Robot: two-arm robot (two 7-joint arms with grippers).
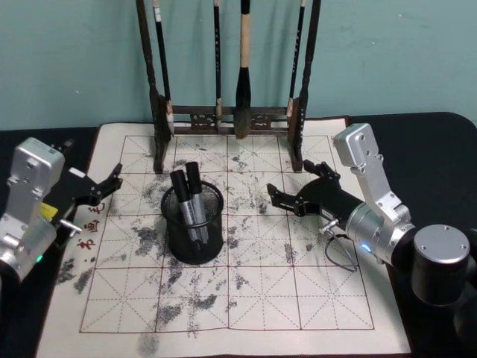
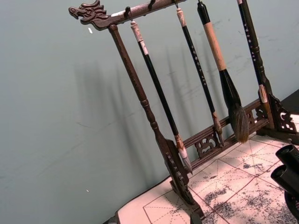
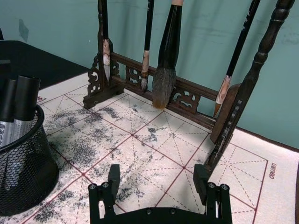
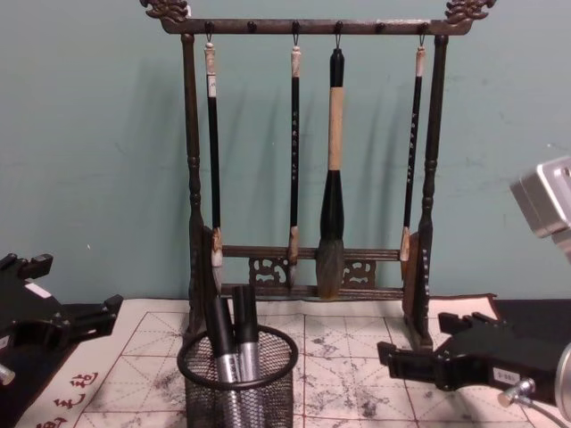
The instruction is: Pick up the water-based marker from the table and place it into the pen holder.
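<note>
Two water-based markers point(image 1: 189, 195) are standing in the pen holder point(image 1: 193, 235), left of centre in the head view, leaning toward the upper left with their black caps clearing the thick rim; the mesh wall is propping them, which explains the tilt. No marker is lying loose on the practice mat point(image 1: 261, 298) covering the counter, so the placement is judged complete. The holder is sitting upright on the mat in front of the brush rack point(image 1: 231, 115), near its left foot but apart from it. The right pincer point(image 1: 287, 198) is hovering right of centre in the head view, near the holder yet not touching it, its jaws standing wide apart and gripping nothing; in the right wrist view bare mat is showing between its fingers point(image 3: 113, 179). The left pincer point(image 1: 112, 181) is resting at the mat's left edge, mid-left of the head view, jaws parted and empty, apparently parked clear of the work.
</note>
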